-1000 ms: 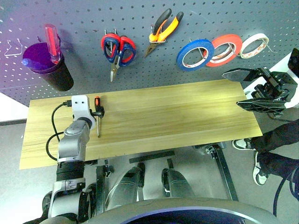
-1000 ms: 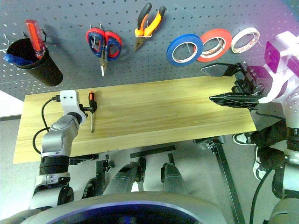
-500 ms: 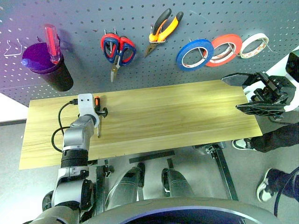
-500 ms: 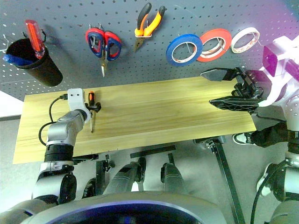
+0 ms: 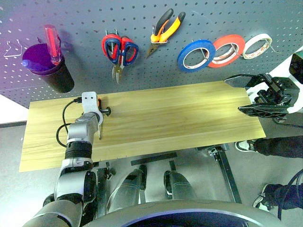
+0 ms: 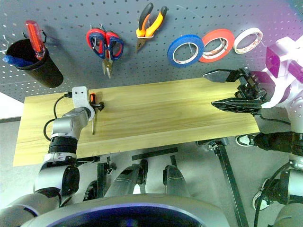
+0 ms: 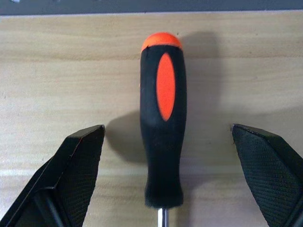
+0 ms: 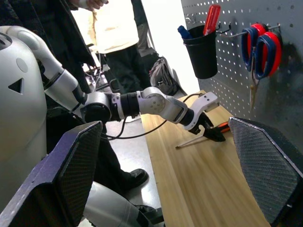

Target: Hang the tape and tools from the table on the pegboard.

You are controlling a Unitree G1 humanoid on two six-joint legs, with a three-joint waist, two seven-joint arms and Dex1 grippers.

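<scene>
A small screwdriver [image 7: 161, 132] with a red-and-black handle lies on the wood table [image 5: 180, 113] near its left end. My left gripper [image 5: 102, 112] is open, with one finger on each side of the handle and clear of it. At the table's right end my right gripper [image 5: 234, 94] hangs open and empty, pointing left. On the pegboard [image 5: 142, 71] hang the blue tape [image 5: 197, 55], the orange-and-black pliers [image 5: 162, 32] and one pair of scissors [image 5: 119, 49] with red-and-dark-blue handles.
A red-orange roll [image 5: 226, 49] and a cream-white roll [image 5: 257, 45] hang right of the blue tape. A black cup [image 5: 53, 71] on the board's left holds a large red screwdriver [image 5: 53, 42]. A person's shoes [image 5: 246, 145] stand beside the table's right end.
My left arm has reached forward along the screwdriver, so the gripper now sits around its handle. The right gripper has stayed put. The person's legs at the right have shifted.
</scene>
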